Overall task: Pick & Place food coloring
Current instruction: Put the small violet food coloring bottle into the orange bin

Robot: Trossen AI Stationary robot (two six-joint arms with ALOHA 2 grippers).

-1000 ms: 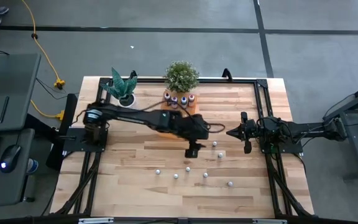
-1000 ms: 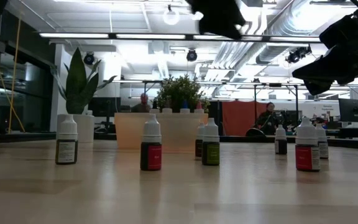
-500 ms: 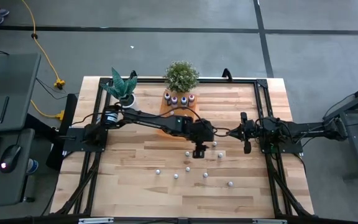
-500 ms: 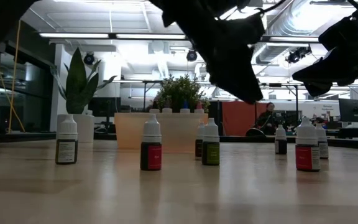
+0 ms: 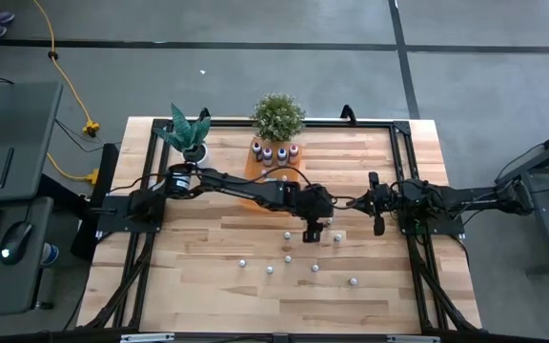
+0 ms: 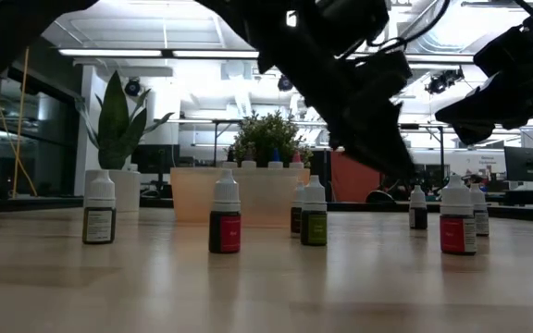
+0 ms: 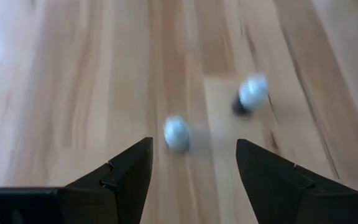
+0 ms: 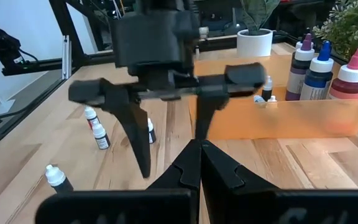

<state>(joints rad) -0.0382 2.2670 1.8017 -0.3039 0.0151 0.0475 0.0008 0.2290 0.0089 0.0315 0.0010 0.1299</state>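
Note:
Several tiny food coloring bottles with white caps stand loose on the wooden table, among them one with a red body and one with a green body. My left gripper hovers open, slanting down over the middle of the table. One white cap shows just ahead of the gap between its fingers, another cap farther off. My right gripper waits shut at the table's right side, above the tabletop.
An orange tray at the far middle holds larger bottles. Two potted plants stand at the far edge. A black frame runs along the table's sides. Bare wood lies at the near left.
My left gripper has come down toward the tabletop and gone a little toward the table's right edge, its fingers staying open. The bottles have stayed where they were.

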